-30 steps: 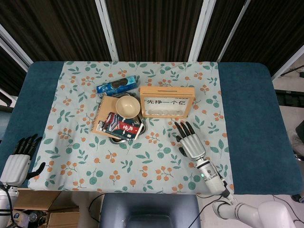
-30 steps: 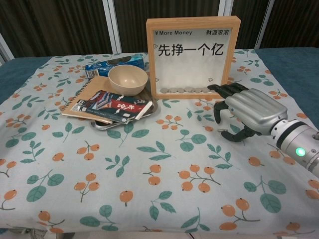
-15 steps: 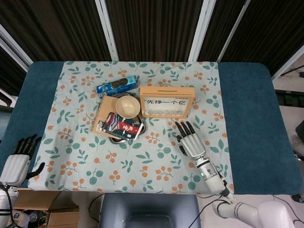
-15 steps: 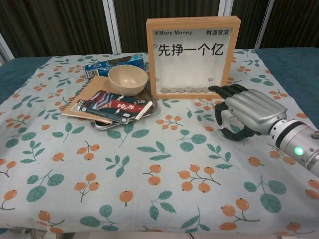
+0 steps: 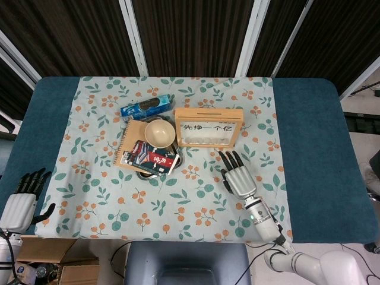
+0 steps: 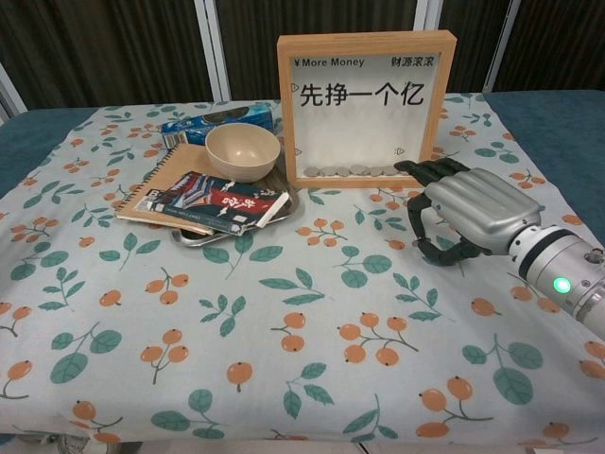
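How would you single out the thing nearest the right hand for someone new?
Start at the floral tablecloth and look to its far middle. There a wooden frame stands upright, just beyond the right hand: it bears large black characters, with coins along its bottom.

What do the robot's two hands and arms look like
Both hands have ribbed silver-grey metal backs and black fingers. The right hand joins a silver wrist cuff with a small green light, then a white arm. The left hand shows the same build; its arm is barely visible.
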Controlling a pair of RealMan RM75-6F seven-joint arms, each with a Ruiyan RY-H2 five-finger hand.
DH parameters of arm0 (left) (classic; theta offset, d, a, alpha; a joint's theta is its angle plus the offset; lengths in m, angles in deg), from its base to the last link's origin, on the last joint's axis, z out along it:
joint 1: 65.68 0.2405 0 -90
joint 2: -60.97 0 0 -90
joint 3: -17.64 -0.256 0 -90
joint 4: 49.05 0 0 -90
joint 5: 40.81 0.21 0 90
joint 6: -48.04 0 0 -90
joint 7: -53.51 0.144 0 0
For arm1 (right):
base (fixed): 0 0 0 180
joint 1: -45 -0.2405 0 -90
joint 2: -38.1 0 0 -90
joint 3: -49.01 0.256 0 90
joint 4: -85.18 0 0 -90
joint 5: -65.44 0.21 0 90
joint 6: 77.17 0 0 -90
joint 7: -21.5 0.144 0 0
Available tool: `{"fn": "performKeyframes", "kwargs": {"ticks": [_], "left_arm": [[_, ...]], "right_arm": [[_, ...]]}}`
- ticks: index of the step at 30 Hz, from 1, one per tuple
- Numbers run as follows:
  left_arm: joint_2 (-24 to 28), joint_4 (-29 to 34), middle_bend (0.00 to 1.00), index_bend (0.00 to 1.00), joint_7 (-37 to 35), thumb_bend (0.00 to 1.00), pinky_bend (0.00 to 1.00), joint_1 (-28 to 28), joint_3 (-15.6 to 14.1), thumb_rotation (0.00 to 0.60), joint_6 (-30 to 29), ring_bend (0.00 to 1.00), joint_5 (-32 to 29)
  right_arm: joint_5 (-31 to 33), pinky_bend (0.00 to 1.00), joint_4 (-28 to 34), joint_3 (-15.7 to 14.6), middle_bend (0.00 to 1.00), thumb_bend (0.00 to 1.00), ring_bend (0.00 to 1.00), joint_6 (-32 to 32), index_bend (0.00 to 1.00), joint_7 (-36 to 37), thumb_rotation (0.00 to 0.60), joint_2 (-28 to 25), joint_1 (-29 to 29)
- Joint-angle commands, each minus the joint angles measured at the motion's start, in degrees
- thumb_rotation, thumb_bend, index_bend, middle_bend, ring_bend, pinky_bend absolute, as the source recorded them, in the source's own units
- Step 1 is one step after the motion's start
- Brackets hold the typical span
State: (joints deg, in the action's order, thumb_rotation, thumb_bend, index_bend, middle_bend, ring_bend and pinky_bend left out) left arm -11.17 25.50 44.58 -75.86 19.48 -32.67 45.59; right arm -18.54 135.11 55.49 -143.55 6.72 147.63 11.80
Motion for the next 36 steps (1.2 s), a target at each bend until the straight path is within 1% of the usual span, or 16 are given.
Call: {"fn": "performKeyframes", "kwargs": {"ticks": [1, 6, 10, 12, 14, 16, 17, 18, 20, 22, 25, 28, 30, 32, 34, 36], "left_arm": [[0.0, 0.0, 0.00, 0.00, 0.0, 0.33, 0.00, 0.0, 0.0, 0.600, 0.0, 0.00, 0.0], [0.0, 0.1, 0.00, 0.00, 0.0, 0.33, 0.00, 0.1, -0.1, 0.600, -0.1, 0.00, 0.1], [0.2, 0.3, 0.00, 0.00, 0.1, 0.33, 0.00, 0.3, -0.1, 0.600, -0.5, 0.00, 0.2], [0.4, 0.6, 0.00, 0.00, 0.0, 0.33, 0.00, 0.4, 0.0, 0.600, -1.0, 0.00, 0.4], [0.5, 0.7, 0.00, 0.00, -0.1, 0.33, 0.00, 0.5, -0.1, 0.600, -1.3, 0.00, 0.5], [0.6, 0.8, 0.00, 0.00, -0.1, 0.33, 0.00, 0.6, -0.2, 0.600, -1.5, 0.00, 0.7], [0.7, 1.0, 0.00, 0.00, -0.1, 0.33, 0.00, 0.7, -0.2, 0.600, -1.7, 0.00, 0.9], [0.8, 1.1, 0.00, 0.00, 0.0, 0.33, 0.00, 0.7, -0.2, 0.600, -1.8, 0.00, 0.9], [0.9, 1.3, 0.00, 0.00, 0.0, 0.33, 0.00, 0.8, -0.2, 0.600, -2.2, 0.00, 1.1], [1.0, 1.6, 0.00, 0.00, 0.1, 0.33, 0.00, 1.0, -0.3, 0.600, -2.7, 0.00, 1.4], [1.5, 2.4, 0.00, 0.00, 0.4, 0.33, 0.00, 1.1, -0.3, 0.600, -3.4, 0.00, 2.0], [1.8, 3.1, 0.00, 0.00, 0.6, 0.33, 0.00, 1.2, -0.3, 0.600, -4.0, 0.00, 2.5], [2.0, 3.5, 0.00, 0.00, 0.9, 0.33, 0.00, 1.1, -0.3, 0.600, -4.2, 0.00, 2.8], [2.2, 3.8, 0.00, 0.00, 1.0, 0.33, 0.00, 1.1, -0.3, 0.600, -4.1, 0.00, 2.7], [2.2, 3.9, 0.00, 0.00, 0.9, 0.33, 0.00, 1.0, -0.2, 0.600, -4.0, 0.00, 2.6], [2.1, 3.9, 0.00, 0.00, 0.7, 0.33, 0.00, 0.9, -0.1, 0.600, -3.7, 0.00, 2.5]], "right_arm": [[0.1, 0.00, 0.1, 0.1, 0.10, 0.56, 0.00, -0.1, 0.70, 0.0, 0.600, -0.1, 0.0], [0.1, 0.00, 0.9, 0.2, 0.11, 0.57, 0.00, -0.6, 0.71, 0.1, 0.600, -0.6, 0.2], [-1.3, 0.00, 5.0, -0.4, 0.11, 0.57, 0.00, -3.4, 0.71, 1.0, 0.600, -2.9, 1.2], [-3.4, 0.00, 9.9, -1.2, 0.11, 0.57, 0.00, -7.1, 0.71, 0.8, 0.600, -5.9, 2.6], [-7.0, 0.00, 15.8, -2.5, 0.11, 0.57, 0.00, -13.0, 0.71, 0.3, 0.600, -9.8, 4.4], [-9.6, 0.00, 20.4, -3.3, 0.11, 0.57, 0.00, -17.2, 0.71, -0.5, 0.600, -13.0, 5.8], [-11.8, 0.00, 23.8, -3.4, 0.11, 0.57, 0.00, -20.7, 0.71, -1.1, 0.600, -15.4, 6.7], [-12.8, 0.00, 25.7, -3.5, 0.11, 0.57, 0.00, -22.0, 0.72, -1.6, 0.600, -16.8, 7.1], [-14.9, 0.00, 29.7, -2.5, 0.12, 0.57, 0.00, -25.6, 0.72, -3.6, 0.600, -20.1, 7.8], [-15.1, 0.00, 32.4, -0.8, 0.12, 0.57, 0.00, -26.6, 0.73, -5.0, 0.600, -22.1, 7.7], [-12.5, 0.00, 35.9, 2.7, 0.12, 0.57, 0.00, -24.3, 0.74, -5.6, 0.600, -24.7, 6.3], [-7.0, 0.00, 38.4, 6.8, 0.12, 0.57, 0.00, -18.5, 0.74, -3.5, 0.600, -26.6, 3.5], [-3.8, 0.00, 39.6, 10.1, 0.12, 0.57, 0.00, -14.8, 0.74, -2.9, 0.600, -28.0, 1.1], [-1.0, 0.00, 40.2, 13.6, 0.12, 0.57, 0.00, -11.7, 0.74, -4.1, 0.600, -29.1, -1.6], [1.9, 0.00, 40.6, 16.4, 0.12, 0.57, 0.00, -9.0, 0.74, -5.8, 0.600, -29.9, -3.9], [6.5, 0.00, 41.4, 19.2, 0.12, 0.57, 0.00, -5.4, 0.74, -8.4, 0.600, -30.8, -6.3]]}}
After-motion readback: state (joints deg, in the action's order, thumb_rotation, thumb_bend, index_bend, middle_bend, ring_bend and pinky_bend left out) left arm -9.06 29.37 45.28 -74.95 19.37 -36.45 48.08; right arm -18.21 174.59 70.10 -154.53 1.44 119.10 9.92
